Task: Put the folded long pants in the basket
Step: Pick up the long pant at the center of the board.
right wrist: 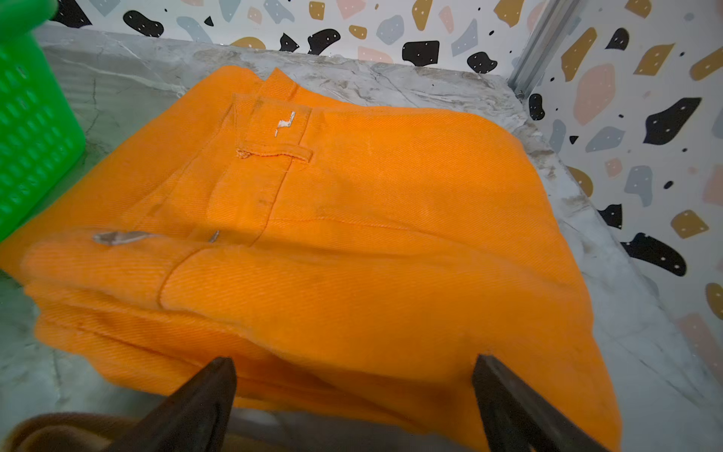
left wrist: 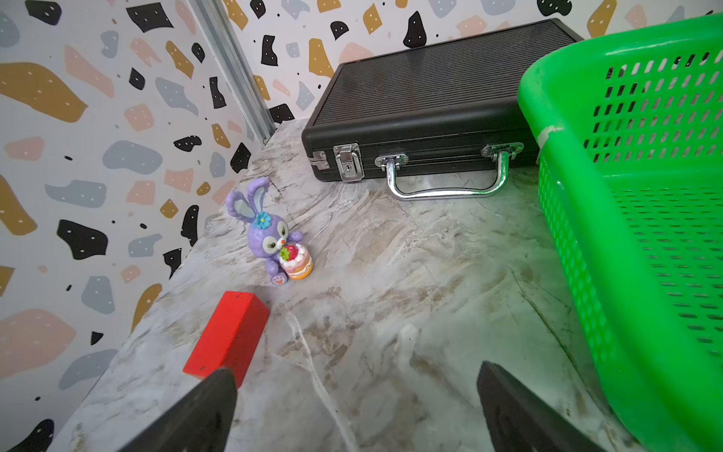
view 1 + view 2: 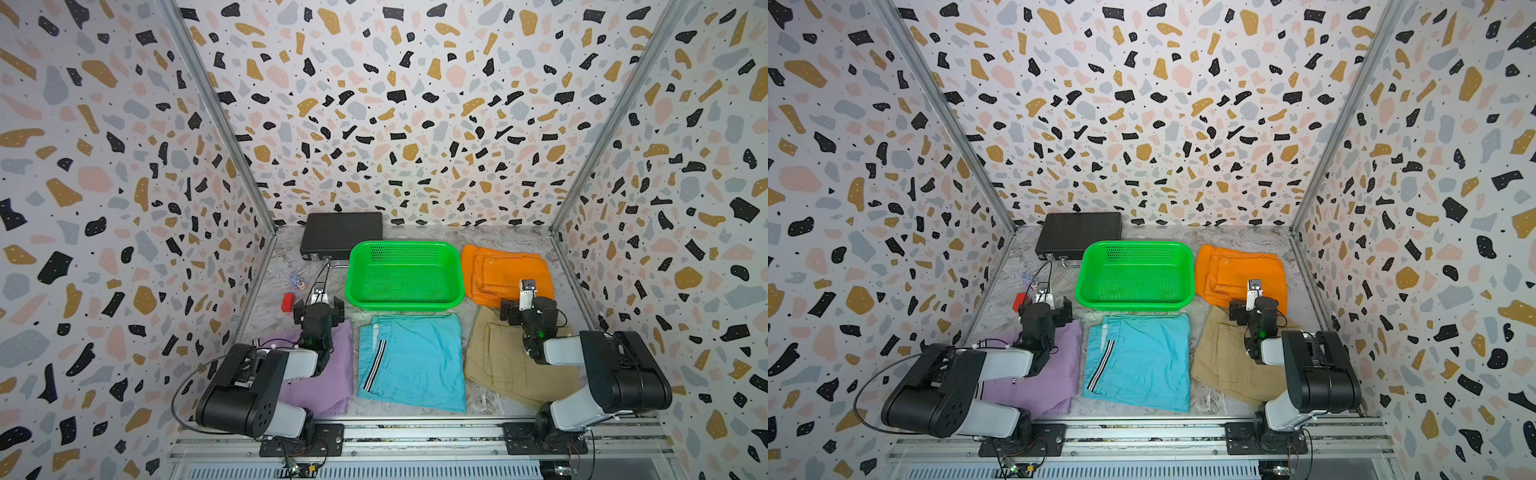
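Orange pants (image 1: 352, 235) may unfold when lifted if the open right tool (image 1: 354, 362) grabs one layer; left tool (image 2: 356, 371) gapes too.

Left arm (image 3: 257, 386): folded low, elbow drawn back, wrist reaching forward.
Left gripper (image 2: 354, 375): jaws spread wide, holding nothing.
Right arm (image 3: 611, 374): same folded pose, mirrored.
Right gripper (image 1: 354, 362): jaws spread wide, holding nothing.

Lilac pants (image 3: 332, 382) partly under left arm (image 3: 249, 386); khaki pants (image 3: 498, 361) partly under right arm (image 3: 615, 374).
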You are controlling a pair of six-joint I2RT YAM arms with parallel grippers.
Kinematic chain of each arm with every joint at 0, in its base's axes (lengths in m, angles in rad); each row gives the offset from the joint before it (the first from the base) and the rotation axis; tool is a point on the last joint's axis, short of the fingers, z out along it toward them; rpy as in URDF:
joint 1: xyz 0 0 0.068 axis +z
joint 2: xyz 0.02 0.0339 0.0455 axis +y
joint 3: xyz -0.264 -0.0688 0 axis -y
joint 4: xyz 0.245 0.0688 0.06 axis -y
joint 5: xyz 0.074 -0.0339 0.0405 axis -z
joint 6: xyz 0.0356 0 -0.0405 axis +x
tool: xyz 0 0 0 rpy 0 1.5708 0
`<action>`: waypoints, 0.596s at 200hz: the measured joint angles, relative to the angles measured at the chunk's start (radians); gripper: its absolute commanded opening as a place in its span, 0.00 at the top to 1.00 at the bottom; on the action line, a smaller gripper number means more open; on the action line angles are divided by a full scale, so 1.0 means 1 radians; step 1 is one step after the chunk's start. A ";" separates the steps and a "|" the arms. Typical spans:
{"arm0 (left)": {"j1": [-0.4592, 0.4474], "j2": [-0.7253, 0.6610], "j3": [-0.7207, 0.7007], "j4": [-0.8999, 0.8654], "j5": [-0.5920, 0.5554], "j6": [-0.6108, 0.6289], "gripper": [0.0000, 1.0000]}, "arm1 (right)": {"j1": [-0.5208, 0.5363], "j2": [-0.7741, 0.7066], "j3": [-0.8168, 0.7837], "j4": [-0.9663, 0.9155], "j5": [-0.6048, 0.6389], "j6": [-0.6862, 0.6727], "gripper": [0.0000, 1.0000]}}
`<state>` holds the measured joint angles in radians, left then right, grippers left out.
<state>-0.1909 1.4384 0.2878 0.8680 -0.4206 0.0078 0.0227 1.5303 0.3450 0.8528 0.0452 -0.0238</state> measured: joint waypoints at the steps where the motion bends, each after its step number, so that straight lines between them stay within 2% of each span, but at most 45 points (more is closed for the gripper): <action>1: 0.000 0.000 0.000 0.000 0.000 0.000 0.00 | 0.000 0.000 0.000 0.000 0.000 0.000 0.00; 119: 0.013 0.000 0.000 -0.002 -0.003 -0.005 0.00 | 0.000 0.000 0.000 0.000 0.000 0.000 0.00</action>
<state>-0.1776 1.4384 0.2878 0.8665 -0.4240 0.0029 0.0227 1.5303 0.3450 0.8528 0.0452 -0.0238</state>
